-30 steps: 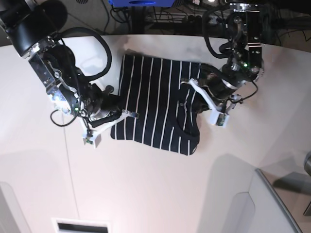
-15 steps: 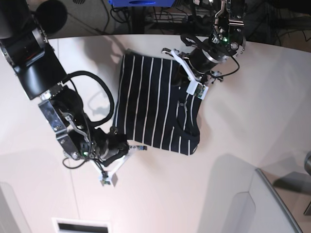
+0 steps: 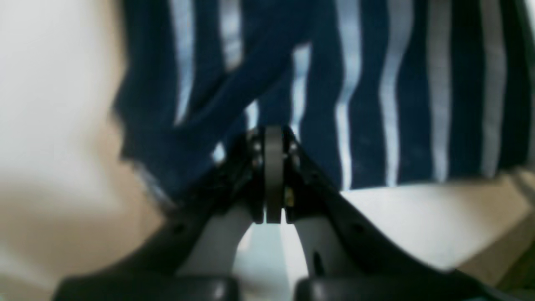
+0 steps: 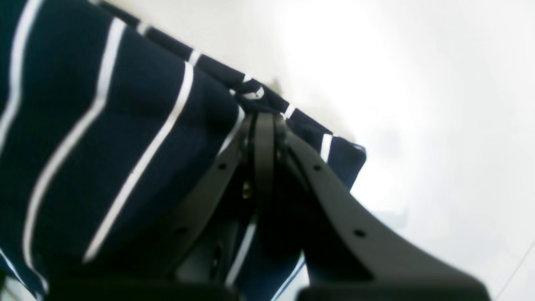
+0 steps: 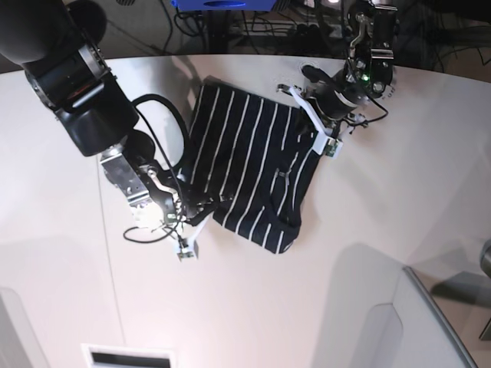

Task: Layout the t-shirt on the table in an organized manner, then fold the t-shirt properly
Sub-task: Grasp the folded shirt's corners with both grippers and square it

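Note:
The t-shirt [image 5: 249, 165], dark navy with thin white stripes, lies folded and slanted in the middle of the white table [image 5: 368, 230]. My right gripper [image 5: 215, 203] is at the shirt's lower left edge. In the right wrist view it [image 4: 262, 117] is shut on the puckered hem of the t-shirt [image 4: 125, 138]. My left gripper [image 5: 285, 90] sits at the shirt's upper right corner. The blurred left wrist view shows it [image 3: 273, 133] shut, with a ridge of the t-shirt [image 3: 376, 104] running into its tips.
Cables [image 5: 253, 27] and dark equipment lie beyond the table's curved far edge. A grey panel [image 5: 430, 322] stands at the lower right. A slot [image 5: 126, 356] is set into the near edge. A thin seam [image 5: 111, 276] runs down the left of the table.
The right gripper has moved up from the bare table to the shirt's lower left hem. The shirt has turned and its lower part has shifted left. The left gripper has moved slightly right.

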